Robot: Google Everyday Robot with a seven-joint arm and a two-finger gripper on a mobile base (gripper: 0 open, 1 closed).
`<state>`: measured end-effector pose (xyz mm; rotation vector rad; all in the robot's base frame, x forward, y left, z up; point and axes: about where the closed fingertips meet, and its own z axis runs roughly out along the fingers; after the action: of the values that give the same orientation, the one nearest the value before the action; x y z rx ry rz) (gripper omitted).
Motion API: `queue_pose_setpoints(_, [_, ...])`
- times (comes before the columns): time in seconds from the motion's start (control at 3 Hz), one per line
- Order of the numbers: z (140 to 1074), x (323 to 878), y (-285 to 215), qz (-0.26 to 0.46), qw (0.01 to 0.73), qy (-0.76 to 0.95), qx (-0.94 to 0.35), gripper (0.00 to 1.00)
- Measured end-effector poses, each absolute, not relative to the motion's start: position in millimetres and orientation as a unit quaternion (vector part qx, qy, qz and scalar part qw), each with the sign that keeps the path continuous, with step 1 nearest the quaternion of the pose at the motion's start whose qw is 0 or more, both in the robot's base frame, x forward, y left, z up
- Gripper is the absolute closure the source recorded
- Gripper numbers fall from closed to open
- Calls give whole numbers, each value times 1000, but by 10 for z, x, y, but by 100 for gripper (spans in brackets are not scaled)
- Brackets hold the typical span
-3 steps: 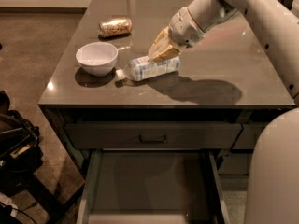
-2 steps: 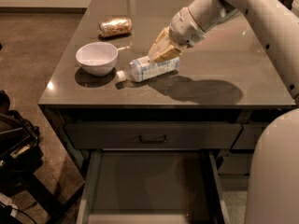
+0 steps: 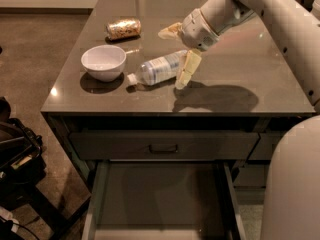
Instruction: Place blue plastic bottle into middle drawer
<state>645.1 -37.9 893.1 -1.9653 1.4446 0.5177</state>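
Note:
The blue plastic bottle (image 3: 159,69) lies on its side on the grey countertop (image 3: 240,74), white cap pointing left toward the bowl. My gripper (image 3: 179,51) hangs over the bottle's base end with its tan fingers spread wide: one finger (image 3: 170,31) reaches up-left behind the bottle, the other (image 3: 188,70) points down at the bottle's right end. It holds nothing. The middle drawer (image 3: 100,199) is pulled out below the counter front, with a dark flat floor and lighter side walls, nothing in it.
A white bowl (image 3: 103,61) stands left of the bottle's cap. A gold crinkled can (image 3: 123,28) lies behind the bowl. A shallow drawer with a small bar handle (image 3: 163,147) is closed above the open one. Dark equipment (image 3: 15,154) sits on the floor at left.
The gripper's fingers were bunched together above the bottle's base and have now spread apart on either side of it. The bottle has turned a little.

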Motion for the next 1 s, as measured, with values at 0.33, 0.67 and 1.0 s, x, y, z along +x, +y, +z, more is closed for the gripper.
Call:
queue_pose_setpoints(0.33, [8917, 6498, -299, 198, 308, 542, -756, 0])
queue_pose_setpoints(0.67, [8765, 6556, -108, 219, 279, 533, -768, 0])
queue_pose_setpoints(1.0, [8596, 6598, 52, 215, 234, 532, -785, 0])
